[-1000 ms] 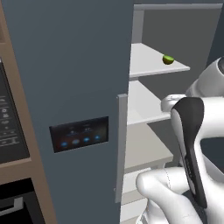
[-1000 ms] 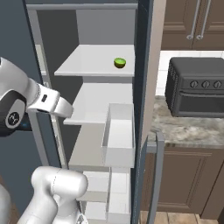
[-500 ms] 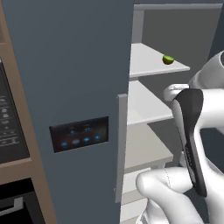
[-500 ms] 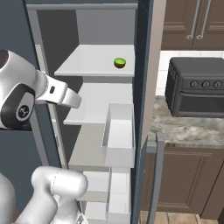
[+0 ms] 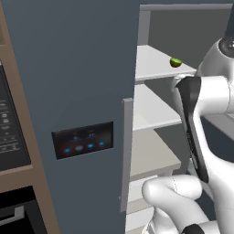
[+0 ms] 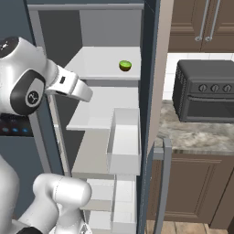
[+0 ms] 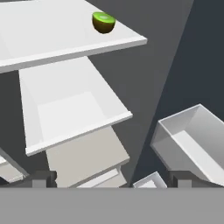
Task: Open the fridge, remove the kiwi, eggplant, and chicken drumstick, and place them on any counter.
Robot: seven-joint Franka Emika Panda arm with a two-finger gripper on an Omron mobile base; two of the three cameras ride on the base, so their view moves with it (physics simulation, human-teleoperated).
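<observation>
The fridge [image 5: 68, 82] stands with its right door [image 6: 153, 91] swung open and white shelves showing. A small yellow-green kiwi [image 6: 124, 65] [image 5: 176, 62] [image 7: 103, 22] lies on the upper shelf near its right front. My gripper [image 7: 113, 178] is open with nothing between its fingertips. It is in front of the shelves, below and left of the kiwi and apart from it. In the right base view my hand [image 6: 75, 87] reaches in over the middle shelf. The eggplant and chicken drumstick are out of view. The counter [image 6: 196, 137] lies right of the fridge.
A black toaster oven [image 6: 205, 91] sits on the counter. White bins [image 6: 123, 141] hang on the open door, whose grey handle [image 6: 164, 183] sticks out to the right. The closed left door has a dark light panel [image 5: 82, 139] and a handle [image 5: 127, 155]. A wall oven [image 5: 9, 137] is at the left.
My hand has risen and moved right, further in toward the fridge shelves. The gripper stays open; the kiwi and door have not moved.
</observation>
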